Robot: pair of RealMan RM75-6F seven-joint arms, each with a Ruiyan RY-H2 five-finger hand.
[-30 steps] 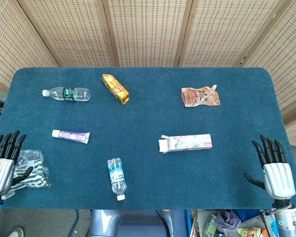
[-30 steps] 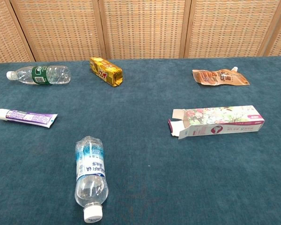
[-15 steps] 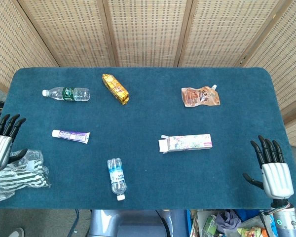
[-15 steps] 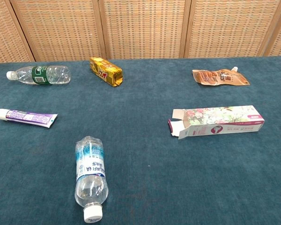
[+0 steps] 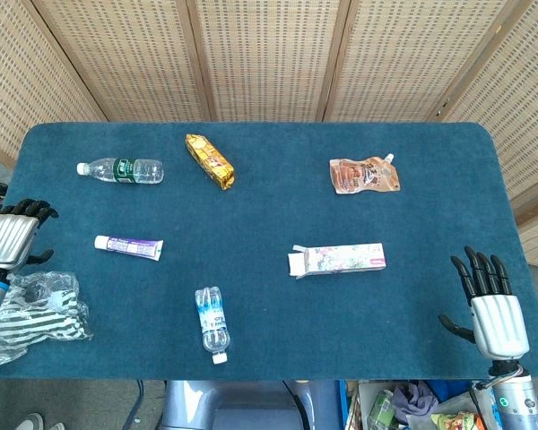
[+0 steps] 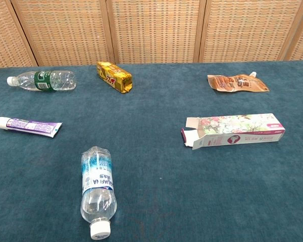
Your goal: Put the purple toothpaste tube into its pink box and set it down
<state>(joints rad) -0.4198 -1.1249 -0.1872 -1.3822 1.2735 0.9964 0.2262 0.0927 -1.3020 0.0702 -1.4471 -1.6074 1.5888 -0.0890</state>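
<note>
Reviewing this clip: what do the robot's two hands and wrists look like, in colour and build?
Both the left hand and the right hand have a ribbed silver-white back plate and slim black fingers with a black thumb. Below the right hand, a pale grey cylindrical wrist carries a small round teal mark. The left wrist is light with a blue band. No sleeves show; the chest view shows neither.
</note>
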